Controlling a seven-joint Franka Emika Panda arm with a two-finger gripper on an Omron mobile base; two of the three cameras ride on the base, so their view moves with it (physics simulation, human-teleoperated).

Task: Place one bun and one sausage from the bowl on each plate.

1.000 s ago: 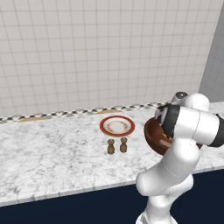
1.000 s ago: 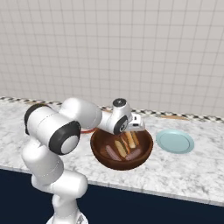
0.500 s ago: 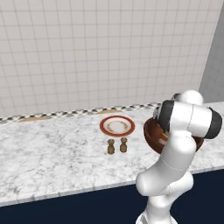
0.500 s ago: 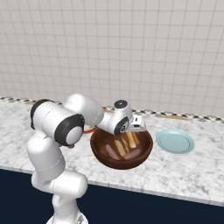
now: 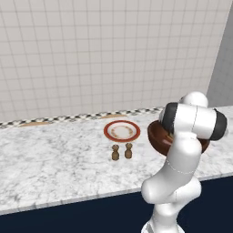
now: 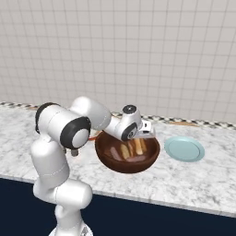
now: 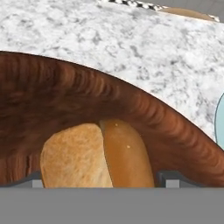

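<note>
A bun (image 7: 98,153), split side up, sits between the fingertips (image 7: 173,178) deep in the bowl (image 6: 127,159), which stands toward the front edge of the counter (image 5: 50,168), between the two plates. Over the last second the arm's elbow has moved only slightly in the left base view and the hand has lowered further into the bowl, so the gripper (image 6: 144,133) now hangs just over the buns and sausages (the sausages show as pale sticks in the right base view and cannot be counted). The tips stand wide apart, one at each side of the bun, with nothing gripped yet. The bowl has tilted and the sausages in it have shifted.

The red-rimmed plate (image 5: 121,131) lies behind the bowl on its left, toward the back edge, its cream centre bare. The teal plate (image 6: 184,148) lies just to the bowl's right and is also bare. Both plates are therefore still unfilled, and the first pick appears to be at hand: judging by the framing, a short descent and a close would take the bun. Two small brown shakers (image 5: 122,152) stand in front of the red-rimmed plate, clear of the arm.
</note>
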